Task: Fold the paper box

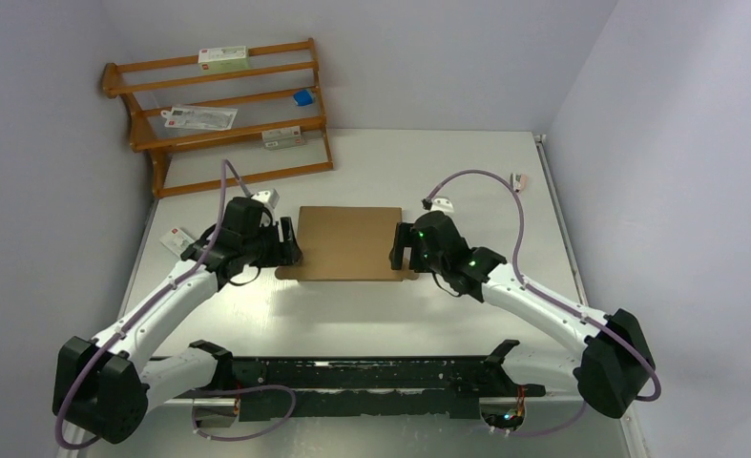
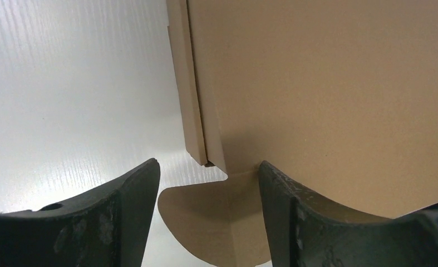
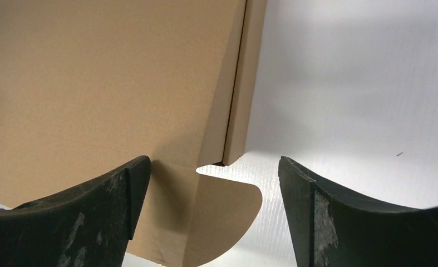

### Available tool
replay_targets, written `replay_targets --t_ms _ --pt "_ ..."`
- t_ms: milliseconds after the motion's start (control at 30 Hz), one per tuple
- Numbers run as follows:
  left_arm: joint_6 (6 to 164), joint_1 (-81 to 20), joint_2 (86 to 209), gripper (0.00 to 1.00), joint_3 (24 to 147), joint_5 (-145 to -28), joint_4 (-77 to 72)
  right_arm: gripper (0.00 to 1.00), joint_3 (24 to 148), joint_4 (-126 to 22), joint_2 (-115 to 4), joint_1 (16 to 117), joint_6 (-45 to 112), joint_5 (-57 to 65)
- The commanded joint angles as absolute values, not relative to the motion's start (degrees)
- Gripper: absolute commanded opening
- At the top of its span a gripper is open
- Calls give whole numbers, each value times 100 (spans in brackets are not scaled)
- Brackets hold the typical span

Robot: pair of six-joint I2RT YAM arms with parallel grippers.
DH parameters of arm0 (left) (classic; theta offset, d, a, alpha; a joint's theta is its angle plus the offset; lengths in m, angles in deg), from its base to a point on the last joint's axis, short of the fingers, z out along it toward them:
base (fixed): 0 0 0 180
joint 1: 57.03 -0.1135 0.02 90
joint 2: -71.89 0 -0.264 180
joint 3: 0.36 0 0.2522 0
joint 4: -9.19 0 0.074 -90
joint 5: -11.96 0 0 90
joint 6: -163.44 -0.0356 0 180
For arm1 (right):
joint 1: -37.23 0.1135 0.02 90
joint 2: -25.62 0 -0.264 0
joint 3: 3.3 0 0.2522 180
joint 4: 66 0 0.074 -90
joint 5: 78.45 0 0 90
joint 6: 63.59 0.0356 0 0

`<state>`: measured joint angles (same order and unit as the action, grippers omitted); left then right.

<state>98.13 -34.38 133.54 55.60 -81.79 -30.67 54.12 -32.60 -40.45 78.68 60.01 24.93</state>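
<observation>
- Tool on the left: its jaws stand well apart and hold nothing. The left tab, a rounded ear at the box's near left corner, sticks out above the bench between them. One finger sits close against the box's front edge.
- Paper box: it lies mid-bench between the two tools, shallow and brown, with its lid lying over it. A narrow side wall runs along its left edge, with a thin dark gap where wall and lid meet.
- Tool on the right: it is wide open and empty, straddling the right tab at the near right corner. This tab also sticks out above the bench and is not yet tucked.
- Step in hand, as I judge it: taking both ears so they can be bent up and slipped into the side gaps.
- To do it well:
  - Pinch each ear near its rounded tip, not at the crease, so the cardboard hinges cleanly.
  - Close both tools together, so the light box is not pushed sideways.
  - Lift only a little before turning the ears inward.
  - Watch that the lid does not spring up or the ear buckle.
</observation>
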Motion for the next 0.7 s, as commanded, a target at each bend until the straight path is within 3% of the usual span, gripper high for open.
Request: replay_targets --t_ms 0,400,667 --pt "9949 -3416 13439 69 5371 -8287 -2639 87 5201 -3675 -4151 7840 6054 2311" --pt "10329 -3409 13846 57 4649 -8469 -1879 66 4232 -4548 -4520 7841 6084 2332" --pt "10300 -3409 13744 57 4753 -8378 -1995 64 4293 -4484 -4174 7822 5920 2355"
